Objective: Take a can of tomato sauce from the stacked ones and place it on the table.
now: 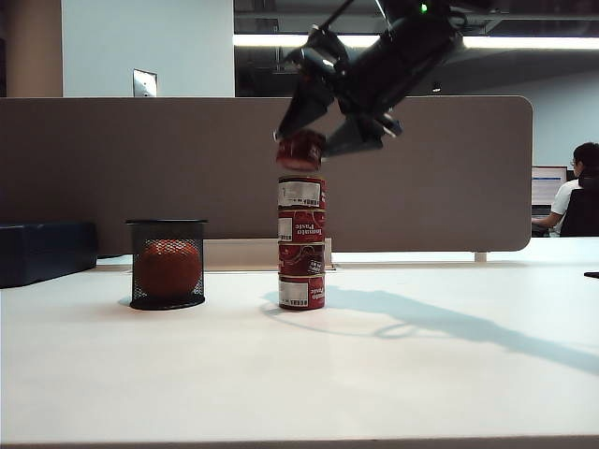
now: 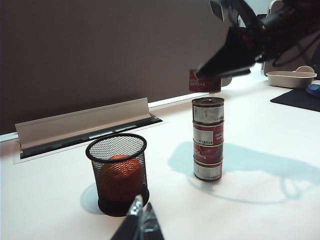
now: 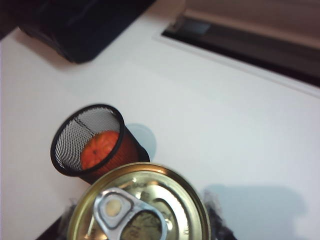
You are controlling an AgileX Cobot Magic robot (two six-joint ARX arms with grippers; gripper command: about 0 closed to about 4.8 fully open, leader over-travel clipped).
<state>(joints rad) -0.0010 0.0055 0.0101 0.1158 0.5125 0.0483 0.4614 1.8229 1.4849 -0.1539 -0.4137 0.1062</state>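
Sitting far left of the right gripper: a dark blue box at the table edge. Standing next, below and left of it: a black mesh cup with an orange ball inside, well apart from the tins.

Hanging directly over the stacked ones, just clear of the top tin: the right gripper, jaws partly spread and clamped on the can of tomato sauce, tilted, its gold pull-tab lid at the bottom of the right wrist view. Reading "Tomato Paste" in white on two of the four tins underneath, lettering turned upside down; showing white barcode stickers on the top and bottom ones. Label on the held can too blurred to read.

Running behind the gripper: the grey-brown partition, with a cable tray along its foot. Lying broad and white to the right of the stack: open tabletop, carrying only the arm's shadow. Sitting far right beyond the desk: a person at a monitor.

Poking in low at the near table edge in the left wrist view: the left gripper, tips close together, nothing between them, well away from the stack.
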